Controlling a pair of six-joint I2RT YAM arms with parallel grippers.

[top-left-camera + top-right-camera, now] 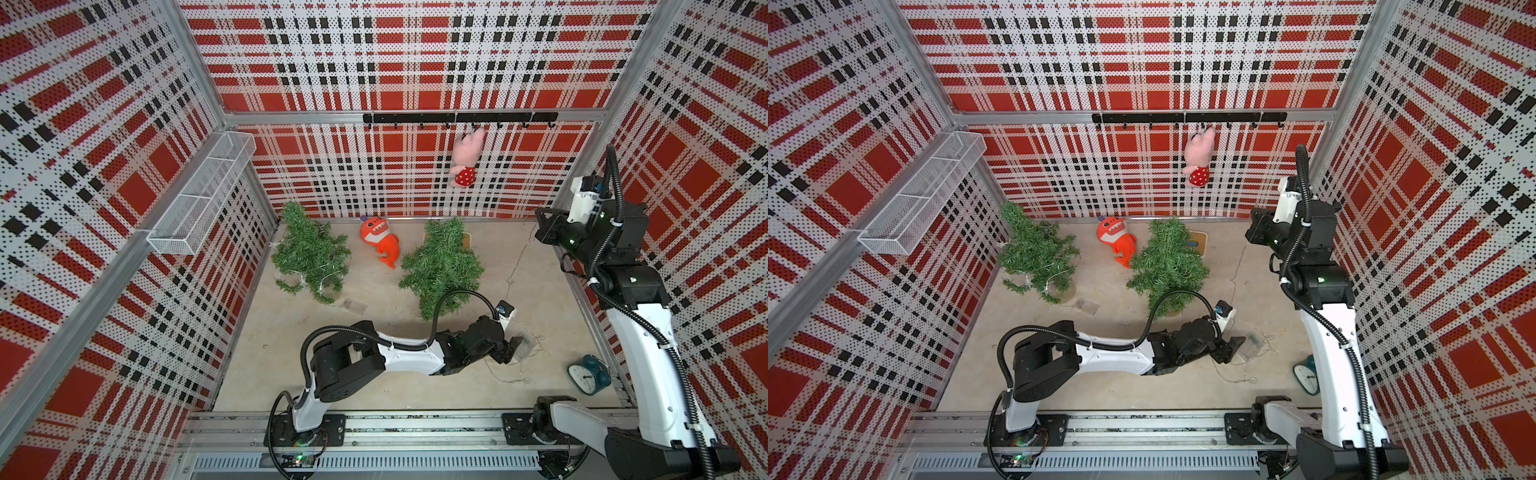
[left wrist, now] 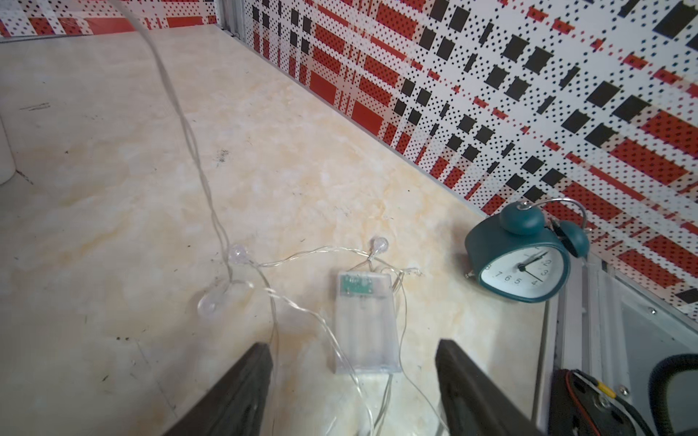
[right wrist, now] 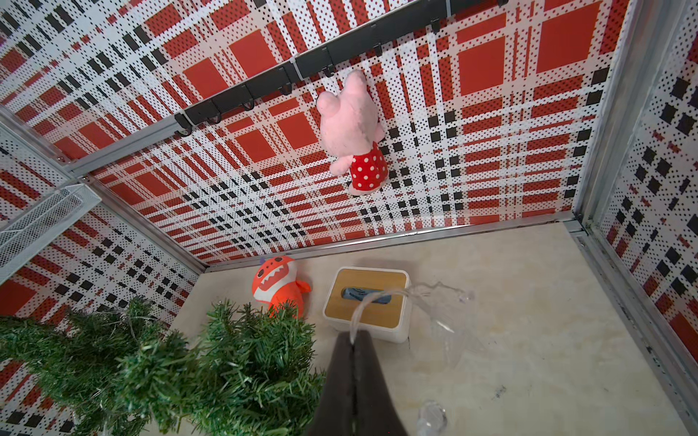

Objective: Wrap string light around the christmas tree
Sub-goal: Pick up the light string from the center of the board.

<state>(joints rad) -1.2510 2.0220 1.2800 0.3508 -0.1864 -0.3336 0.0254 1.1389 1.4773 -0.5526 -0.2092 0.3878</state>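
Observation:
A bare green christmas tree point(image 1: 442, 266) stands mid-table; in the right wrist view the same tree point(image 3: 234, 358) is just beside the fingers. The string light's thin clear wire point(image 3: 377, 298) comes out of my right gripper point(image 3: 353, 338), which is shut on it and held high near the right wall point(image 1: 544, 226). The wire point(image 1: 517, 266) runs down to a clear battery box point(image 2: 364, 321) lying on the table with bulbs point(image 2: 379, 244) and loose loops around it. My left gripper point(image 2: 353, 347) hangs open low over the box's near end point(image 1: 514, 351), jaws wide on either side and holding nothing.
A second tree point(image 1: 309, 253) at the back left carries a light string. An orange shark plush point(image 1: 380, 243) lies between the trees. A tissue box point(image 3: 368, 302) sits behind the bare tree. A teal alarm clock point(image 1: 588, 374) stands front right. A pink plush point(image 1: 467, 160) hangs on the hook rail.

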